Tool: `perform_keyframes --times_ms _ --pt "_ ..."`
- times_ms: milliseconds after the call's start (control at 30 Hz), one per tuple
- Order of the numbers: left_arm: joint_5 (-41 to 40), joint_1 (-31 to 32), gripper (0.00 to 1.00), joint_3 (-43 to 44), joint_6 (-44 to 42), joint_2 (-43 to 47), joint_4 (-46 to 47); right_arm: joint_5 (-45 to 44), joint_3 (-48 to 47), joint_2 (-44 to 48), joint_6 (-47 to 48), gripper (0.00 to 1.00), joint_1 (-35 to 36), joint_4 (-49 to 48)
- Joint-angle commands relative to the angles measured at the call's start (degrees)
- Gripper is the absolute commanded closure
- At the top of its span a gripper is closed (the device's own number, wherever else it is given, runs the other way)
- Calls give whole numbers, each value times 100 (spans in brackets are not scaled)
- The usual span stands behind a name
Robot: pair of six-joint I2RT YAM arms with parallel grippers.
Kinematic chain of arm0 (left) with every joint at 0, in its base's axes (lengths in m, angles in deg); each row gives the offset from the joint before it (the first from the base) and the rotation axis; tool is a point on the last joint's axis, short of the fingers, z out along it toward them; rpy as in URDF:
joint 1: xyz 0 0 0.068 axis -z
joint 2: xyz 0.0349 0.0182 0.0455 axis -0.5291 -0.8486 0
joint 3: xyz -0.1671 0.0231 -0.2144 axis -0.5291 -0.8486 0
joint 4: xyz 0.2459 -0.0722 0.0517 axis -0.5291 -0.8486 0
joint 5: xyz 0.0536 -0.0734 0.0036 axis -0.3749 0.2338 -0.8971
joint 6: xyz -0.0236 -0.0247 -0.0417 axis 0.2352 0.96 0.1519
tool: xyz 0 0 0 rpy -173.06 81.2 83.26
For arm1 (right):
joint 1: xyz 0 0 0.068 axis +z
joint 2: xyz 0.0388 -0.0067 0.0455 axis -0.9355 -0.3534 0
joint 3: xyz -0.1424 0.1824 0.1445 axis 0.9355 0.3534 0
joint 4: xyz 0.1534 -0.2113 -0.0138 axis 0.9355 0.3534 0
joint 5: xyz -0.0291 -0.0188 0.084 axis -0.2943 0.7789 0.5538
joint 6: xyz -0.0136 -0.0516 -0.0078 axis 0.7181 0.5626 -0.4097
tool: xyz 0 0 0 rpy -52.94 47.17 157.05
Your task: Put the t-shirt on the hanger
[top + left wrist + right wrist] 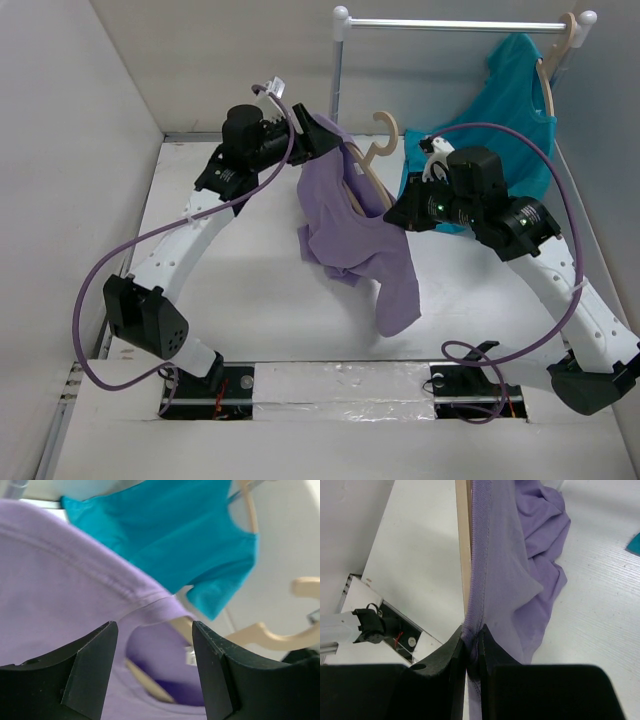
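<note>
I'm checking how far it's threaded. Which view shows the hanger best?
Top external: the hanger shows its hook and an arm entering the t-shirt. Left wrist shows part of the hook and a piece inside the shirt; right wrist only one wooden edge.

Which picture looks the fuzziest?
Left wrist view: the fuzziest. The t-shirt is very near and soft, and the left pincer is dark. Right wrist view: the t-shirt is crisp, but the right pincer is blurry and black. Top view: sharp and evenly lit, with soft shadows on the table.
</note>
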Motion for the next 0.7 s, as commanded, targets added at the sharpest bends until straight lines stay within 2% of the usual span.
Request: perform_keyframes --times_ms 0,467,667 --pt "315 32 42 -87 807 -42 932 40 -128 150 27 100 58 -623" --pt "438 32 42 -237 1484 -306 1345 58 -111 -70 53 100 418 -957" --pt "526 32 44 -166 1590 -429 1398 -328 74 -79 35 100 708 -1071"
